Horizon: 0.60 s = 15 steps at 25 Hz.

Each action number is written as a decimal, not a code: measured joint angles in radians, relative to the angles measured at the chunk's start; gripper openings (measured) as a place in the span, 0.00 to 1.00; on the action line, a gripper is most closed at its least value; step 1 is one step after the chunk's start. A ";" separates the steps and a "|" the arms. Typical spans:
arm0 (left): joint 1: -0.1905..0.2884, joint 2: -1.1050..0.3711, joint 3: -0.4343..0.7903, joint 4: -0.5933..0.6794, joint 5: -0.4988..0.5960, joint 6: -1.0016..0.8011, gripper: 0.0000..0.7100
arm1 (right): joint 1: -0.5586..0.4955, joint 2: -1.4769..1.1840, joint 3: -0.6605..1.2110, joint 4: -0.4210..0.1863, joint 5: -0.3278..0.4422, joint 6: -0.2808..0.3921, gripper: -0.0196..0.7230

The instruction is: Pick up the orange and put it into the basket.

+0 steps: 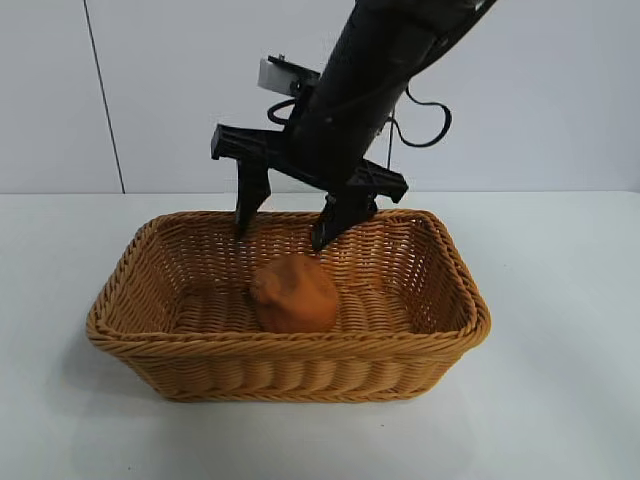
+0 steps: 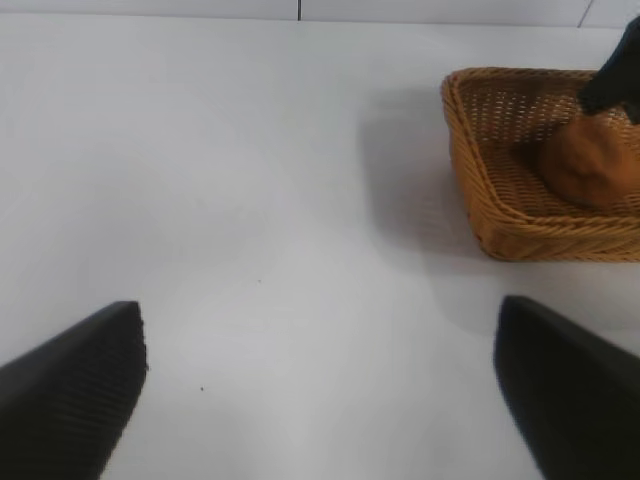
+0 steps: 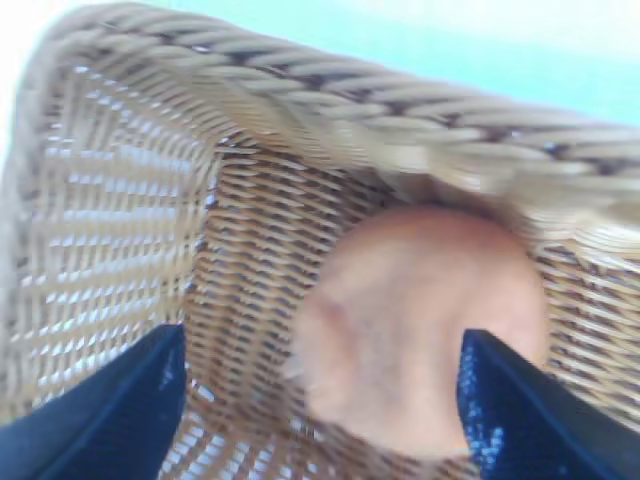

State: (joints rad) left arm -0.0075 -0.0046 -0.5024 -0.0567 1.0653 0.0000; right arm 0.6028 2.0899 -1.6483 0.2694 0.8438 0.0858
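The orange sits on the floor of the basket, near the middle, with the right gripper hanging just above it, its fingers spread and holding nothing; the left gripper rests wide open over bare table, well apart from the basket. The fruit is a matte, wrinkled, rounded lump, probably light and firm with some give, not slippery, and best taken across its widest part. The basket is stiff tan wicker with flared sides and a thick braided rim.
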 joint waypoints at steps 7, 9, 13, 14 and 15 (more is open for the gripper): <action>0.000 0.000 0.000 0.000 0.001 0.000 0.95 | 0.000 0.000 -0.190 -0.176 0.221 0.041 0.79; 0.000 0.000 0.000 0.000 0.001 0.000 0.95 | 0.000 0.000 -0.240 -0.210 0.272 0.044 0.79; 0.000 0.000 0.000 0.000 0.001 0.000 0.95 | -0.008 0.000 -0.317 -0.248 0.350 0.045 0.79; 0.000 0.000 0.000 0.000 0.001 0.000 0.95 | -0.014 0.000 -0.326 -0.259 0.360 0.045 0.79; 0.000 0.000 0.000 0.000 0.001 0.000 0.95 | -0.026 0.000 -0.332 -0.277 0.360 0.045 0.79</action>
State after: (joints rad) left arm -0.0075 -0.0046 -0.5024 -0.0567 1.0662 0.0000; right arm 0.5771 2.0899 -1.9804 -0.0076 1.2040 0.1307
